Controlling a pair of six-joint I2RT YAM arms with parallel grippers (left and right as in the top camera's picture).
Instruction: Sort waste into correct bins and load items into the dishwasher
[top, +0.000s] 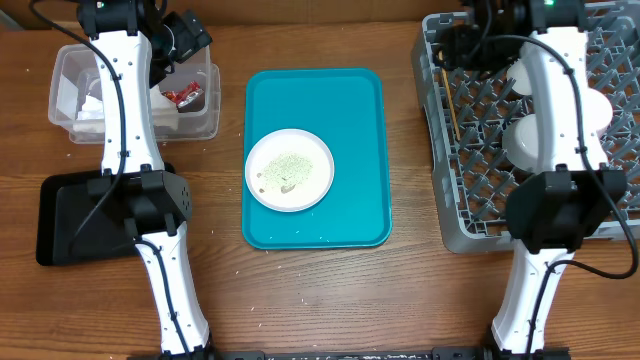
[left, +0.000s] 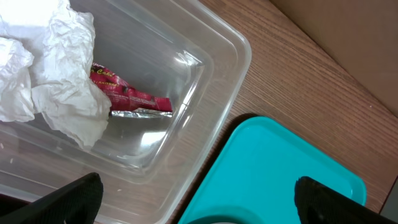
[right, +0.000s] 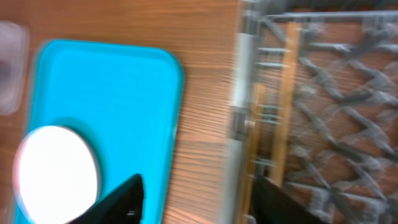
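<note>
Releasing chopsticks (right: 286, 106) into rack (top: 470, 200) | right fingers (right: 127, 199) spread, left fingers (left: 68, 199) spread, both empty | lift straight, clear pegs

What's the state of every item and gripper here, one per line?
Plate: on teal tray, rice grains on it.
Napkin: crumpled, inside clear tub.
Sauce packet: inside clear tub, beside napkin.
Chopsticks: lying in dish rack.
Left gripper: open, above clear tub.
Right gripper: open, nothing held.
</note>
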